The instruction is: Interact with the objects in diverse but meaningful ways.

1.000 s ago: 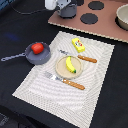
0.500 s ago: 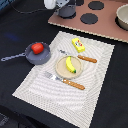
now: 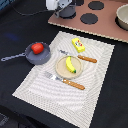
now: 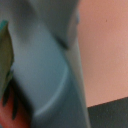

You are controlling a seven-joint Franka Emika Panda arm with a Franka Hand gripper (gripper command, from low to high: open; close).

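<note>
Only part of the claw (image 3: 61, 6) shows, cut off by the frame edge; its state cannot be told. Wrist view is blurred grey. Round red tomato (image 3: 37, 48) sits in the dark long-handled pan (image 3: 31, 56).

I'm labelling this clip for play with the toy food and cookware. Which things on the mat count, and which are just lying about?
Belong to the job:
red tomato
dark grey pan
yellow banana
yellow packet

Just lying about:
tan plate
orange-handled fork
orange-handled knife
striped mat
</note>
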